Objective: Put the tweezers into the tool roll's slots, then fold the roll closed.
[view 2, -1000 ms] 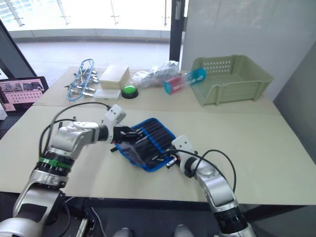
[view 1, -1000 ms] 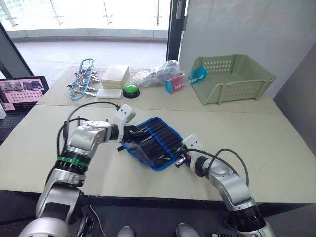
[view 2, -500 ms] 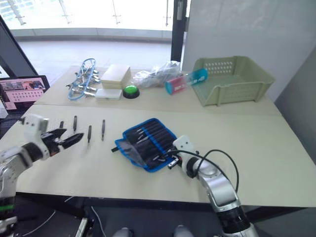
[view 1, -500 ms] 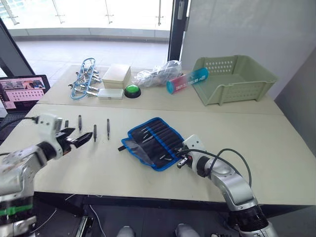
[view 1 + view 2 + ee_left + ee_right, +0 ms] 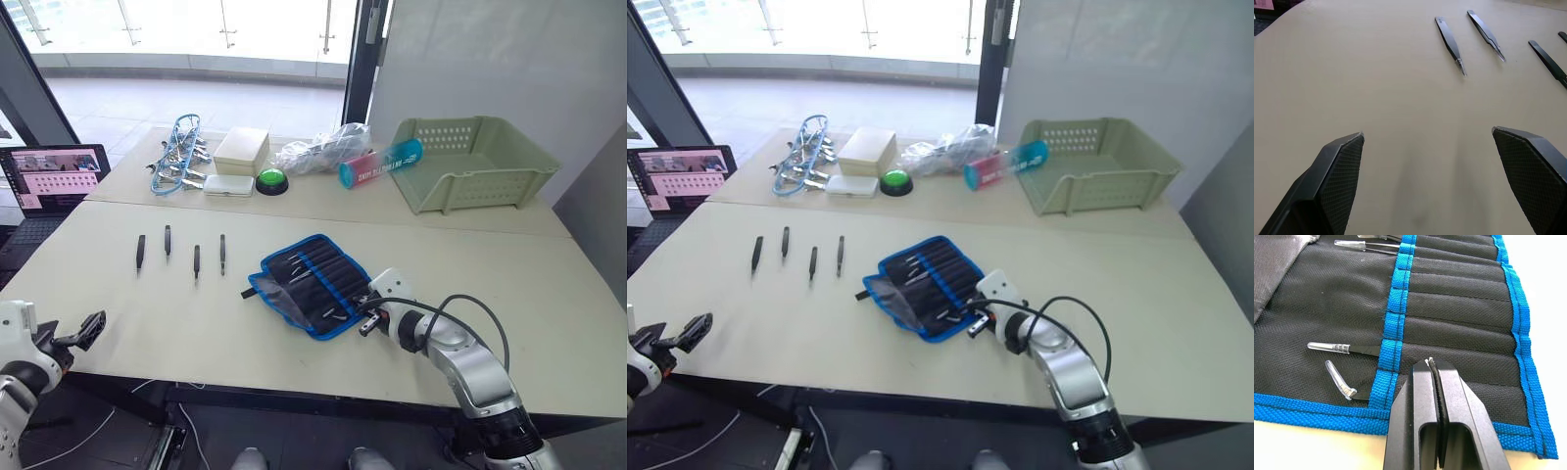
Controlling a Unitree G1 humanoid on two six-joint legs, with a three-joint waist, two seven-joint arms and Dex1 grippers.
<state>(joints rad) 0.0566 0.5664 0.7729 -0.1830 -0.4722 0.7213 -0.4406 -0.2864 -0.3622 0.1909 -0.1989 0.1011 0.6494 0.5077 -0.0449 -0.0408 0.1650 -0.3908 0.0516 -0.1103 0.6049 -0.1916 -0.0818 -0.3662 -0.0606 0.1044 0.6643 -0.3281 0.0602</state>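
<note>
Left eye view: tool roll (image 5: 312, 284) lies open mid-table, right gripper (image 5: 1433, 363) clamped empty at its blue edge, seemingly pinning it. Four tweezers (image 5: 194, 260) well left; left gripper (image 5: 1427, 161), jaws spread, faces them.

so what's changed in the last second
The left hand left the tool roll, swung out to the robot's left and back to the near table edge, fingers open. The right hand stayed shut at the roll's near edge. Roll and four loose tweezers unmoved.
</note>
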